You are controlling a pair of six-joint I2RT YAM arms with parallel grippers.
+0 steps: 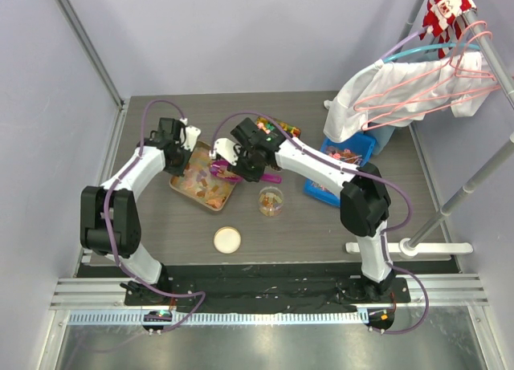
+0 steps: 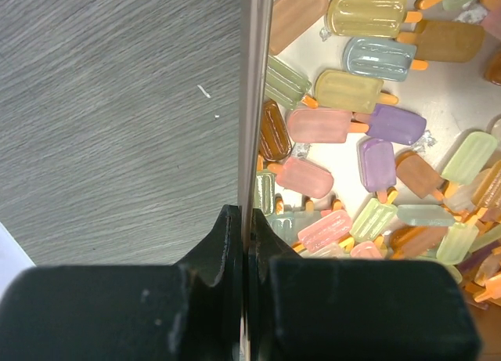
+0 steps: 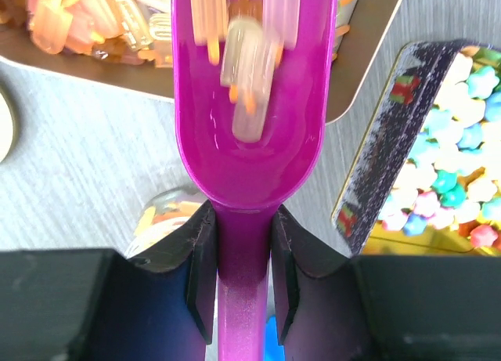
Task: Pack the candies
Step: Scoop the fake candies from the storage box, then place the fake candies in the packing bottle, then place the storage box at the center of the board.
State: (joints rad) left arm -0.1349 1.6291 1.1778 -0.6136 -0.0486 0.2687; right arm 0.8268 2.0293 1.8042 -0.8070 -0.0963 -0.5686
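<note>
The candies [image 2: 368, 134] are small popsicle-shaped gummies in pink, yellow, purple, green and orange, heaped in a shallow metal tray [image 1: 180, 185]. My left gripper [image 2: 249, 220] is shut on the tray's thin rim [image 2: 252, 102] at its far left corner [image 1: 186, 141]. My right gripper [image 3: 244, 220] is shut on the handle of a magenta scoop [image 3: 250, 149]. Its bowl holds a few blurred candies [image 3: 249, 71] and hangs over the tray's far right part. A small clear jar [image 1: 271, 201] with some candies in it stands just right of the tray, below the scoop's handle.
A round pale lid [image 1: 227, 240] lies in front of the tray. A dark box of star-shaped sweets [image 3: 438, 157] sits behind the right arm. A blue bin [image 1: 351, 156] stands at the right, with clothes on hangers [image 1: 418, 85] above it.
</note>
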